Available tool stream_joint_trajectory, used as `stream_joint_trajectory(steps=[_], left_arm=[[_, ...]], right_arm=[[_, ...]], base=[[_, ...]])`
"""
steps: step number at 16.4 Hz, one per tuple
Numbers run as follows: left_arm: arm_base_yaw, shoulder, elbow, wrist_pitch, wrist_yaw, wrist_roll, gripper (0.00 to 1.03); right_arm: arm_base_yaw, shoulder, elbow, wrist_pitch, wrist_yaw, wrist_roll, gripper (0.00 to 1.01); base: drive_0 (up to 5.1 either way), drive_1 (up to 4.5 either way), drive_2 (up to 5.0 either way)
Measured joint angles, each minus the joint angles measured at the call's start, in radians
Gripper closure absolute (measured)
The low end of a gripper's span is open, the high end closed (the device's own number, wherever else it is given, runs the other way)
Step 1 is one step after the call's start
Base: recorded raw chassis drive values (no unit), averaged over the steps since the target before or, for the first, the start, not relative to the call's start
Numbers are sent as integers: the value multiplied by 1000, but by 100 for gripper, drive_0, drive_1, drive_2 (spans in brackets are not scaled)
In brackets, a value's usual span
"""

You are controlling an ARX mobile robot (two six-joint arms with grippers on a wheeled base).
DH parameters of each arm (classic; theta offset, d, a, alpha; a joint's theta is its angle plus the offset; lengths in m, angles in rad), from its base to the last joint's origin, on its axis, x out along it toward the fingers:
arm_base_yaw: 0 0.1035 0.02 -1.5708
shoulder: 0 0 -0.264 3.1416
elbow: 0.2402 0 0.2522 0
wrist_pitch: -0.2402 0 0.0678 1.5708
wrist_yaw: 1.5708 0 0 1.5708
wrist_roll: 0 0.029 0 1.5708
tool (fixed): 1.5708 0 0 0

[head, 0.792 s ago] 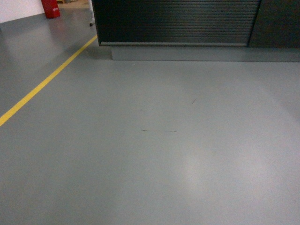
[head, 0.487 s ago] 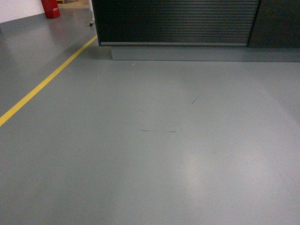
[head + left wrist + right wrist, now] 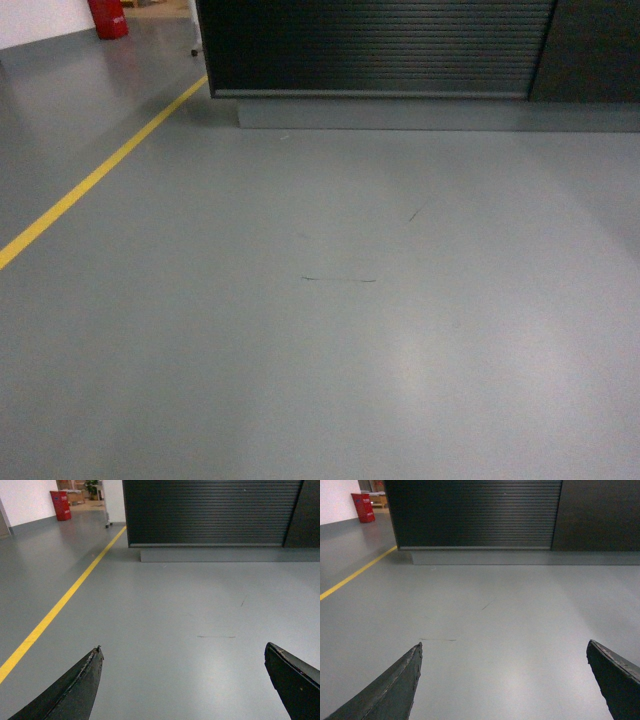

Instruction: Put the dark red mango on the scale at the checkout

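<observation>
At about ten o'clock in the head view a yellow floor line (image 3: pixel 95 178) runs diagonally across the grey floor (image 3: pixel 330 350), from the left edge up toward the dark counter. Beyond its far end, near eleven o'clock, a red bin (image 3: pixel 108 17) stands against a white wall (image 3: pixel 40 18). At twelve o'clock the checkout (image 3: pixel 380 45) fills the top of the view, its front a panel of fine horizontal ribs resting on a plain grey plinth (image 3: pixel 430 113); a smooth dark panel (image 3: pixel 590 50) adjoins it at one o'clock. Near the middle of the floor lie a thin dark scuff (image 3: pixel 339 280) and, toward one o'clock from it, a shorter slanted one (image 3: pixel 415 214); nothing stands between the robot and the counter. Neither the dark red mango nor the scale shows in any view, and only the counter's front is seen, not its top. In the left wrist view the left gripper (image 3: pixel 184 677) has its two dark fingers spread wide at seven and five o'clock with only bare floor between them. The right gripper (image 3: pixel 505 675) is likewise spread wide and holds nothing.
</observation>
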Motion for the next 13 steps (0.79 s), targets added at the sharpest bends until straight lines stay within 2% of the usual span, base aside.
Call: stream_joint_trajectory(steps=[13], left_arm=[[0,0,0,0,0,0,5]], right_arm=[[0,0,0,1,0,0,3]], base=[[0,0,0]])
